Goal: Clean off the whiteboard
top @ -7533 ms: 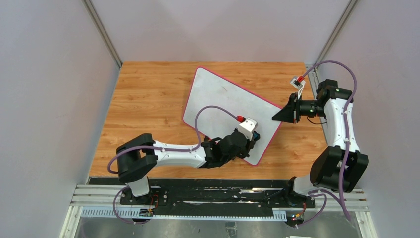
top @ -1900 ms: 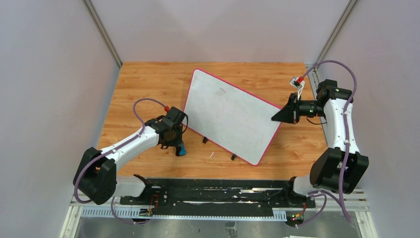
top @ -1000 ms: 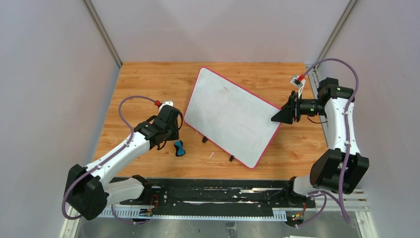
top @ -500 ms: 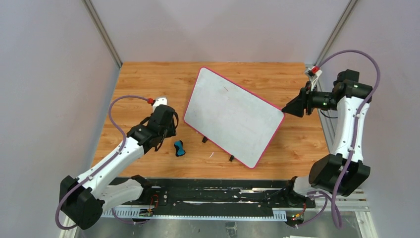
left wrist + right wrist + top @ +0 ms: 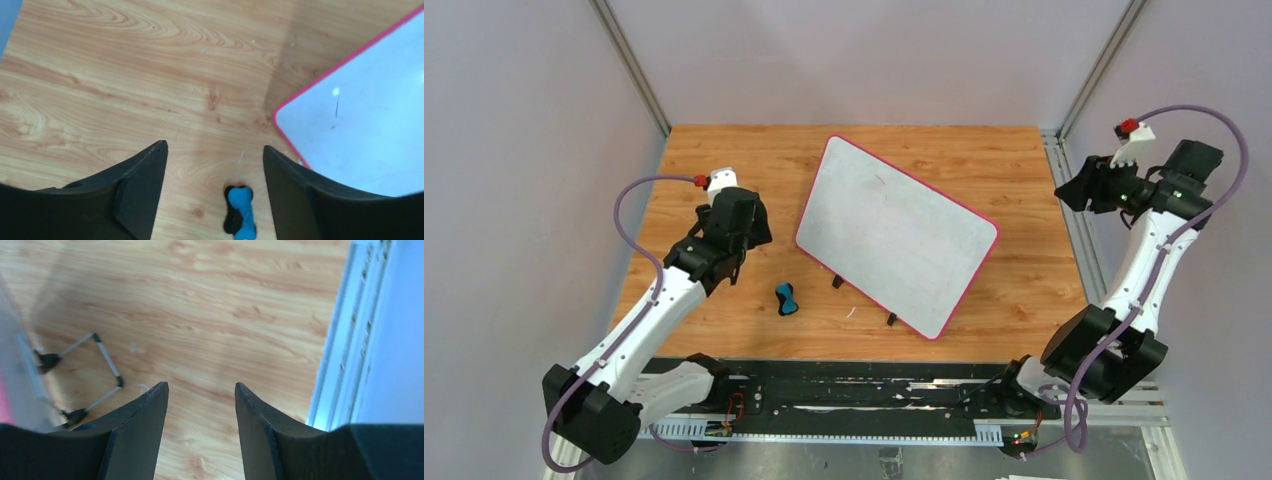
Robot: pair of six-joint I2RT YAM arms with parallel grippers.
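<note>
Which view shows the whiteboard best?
The top view: the whole whiteboard shows, all four corners, its red rim and a few faint marks. The left wrist view catches only one corner. The right wrist view shows just a blurred edge and its wire stand.

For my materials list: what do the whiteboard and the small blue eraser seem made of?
The whiteboard: smooth white face, faint sheen, thin pink-red rim; likely coated panel with plastic edging. The eraser: blue and black, matte; perhaps plastic and felt, unclear.
</note>
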